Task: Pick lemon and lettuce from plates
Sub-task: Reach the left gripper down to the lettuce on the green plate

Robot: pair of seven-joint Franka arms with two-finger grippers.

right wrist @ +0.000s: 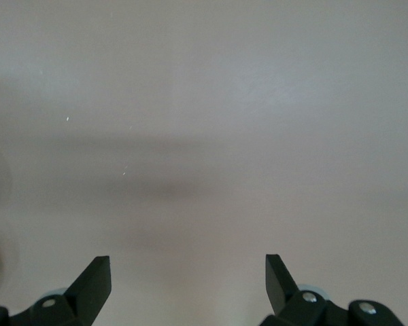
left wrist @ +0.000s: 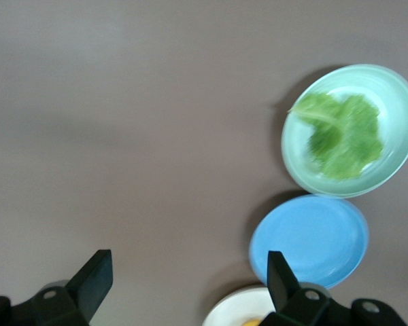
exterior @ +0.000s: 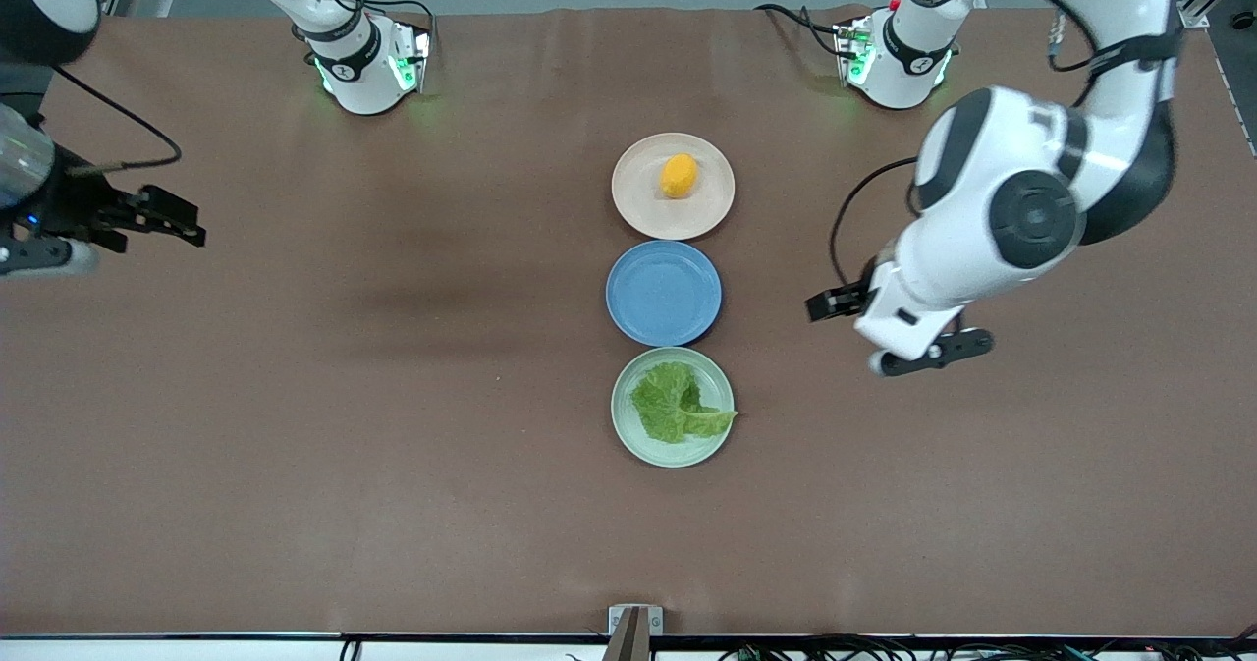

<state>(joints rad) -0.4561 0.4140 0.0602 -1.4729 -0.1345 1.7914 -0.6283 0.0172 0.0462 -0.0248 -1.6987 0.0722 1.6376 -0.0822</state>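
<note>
Your small orange-yellow lemon (exterior: 679,175) sits on the pale beige-pink plate (exterior: 709,211) and the crinkled green lettuce leaf (exterior: 676,403) on the mint-green plate (exterior: 628,437), probably staged for separate picks, with the left end effector (exterior: 899,332) wide open beside the plates over the brown desk (exterior: 393,445) and the right end effector (exterior: 162,217) wide open at its own end.

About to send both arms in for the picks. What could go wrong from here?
1. The lettuce lies flat on the green plate, so open fingers of the left gripper may scrape the plate or tear the leaf.
2. The lemon is small and rounded; it could roll on the beige plate if nudged.
3. The blue plate sits close between both; the right gripper, open at the right arm's end of the table, has a long approach.
</note>
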